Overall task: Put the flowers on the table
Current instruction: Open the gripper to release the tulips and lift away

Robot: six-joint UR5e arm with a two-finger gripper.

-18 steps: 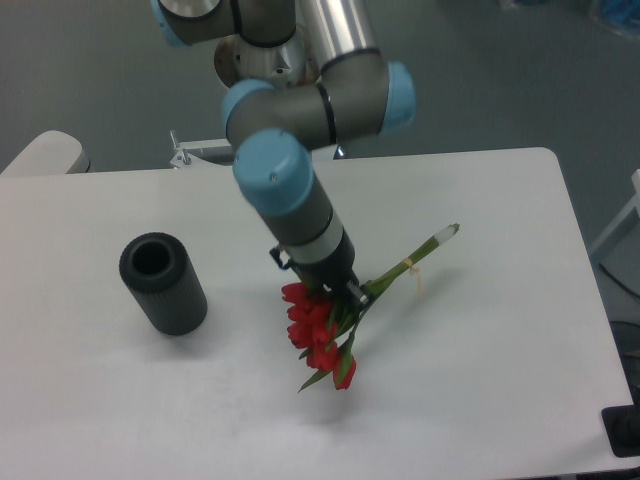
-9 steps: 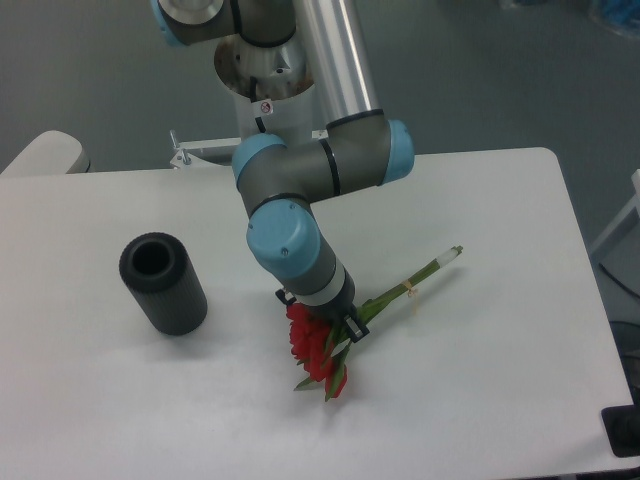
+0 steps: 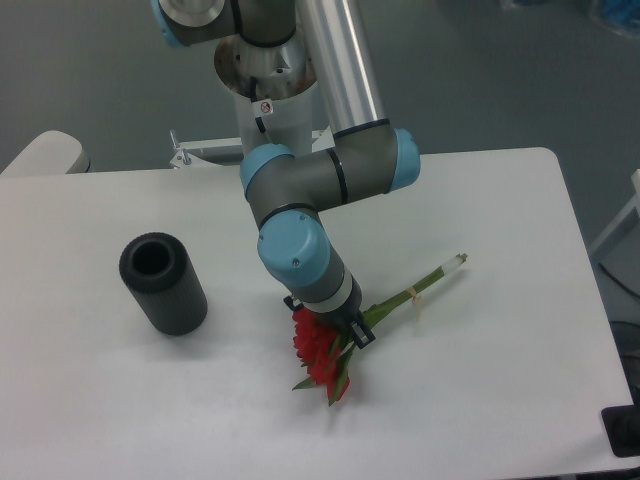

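The flowers (image 3: 318, 358), a bunch of red tulip buds with green leaves, lie low over the white table (image 3: 480, 400) near its middle. Their tied green stems (image 3: 420, 288) stretch up to the right. My gripper (image 3: 335, 328) is opening around the flowers just behind the buds, and the arm's wrist hides most of the fingers. Whether the buds touch the tabletop I cannot tell.
A dark grey cylinder (image 3: 163, 283) stands upright on the table at the left, well apart from the flowers. The arm's base (image 3: 270, 90) stands at the table's far edge. A black object (image 3: 625, 432) sits at the right front corner.
The gripper has moved down and slightly right towards the tabletop with the flowers in it. The stems now lie flatter, and the cylinder has not moved.
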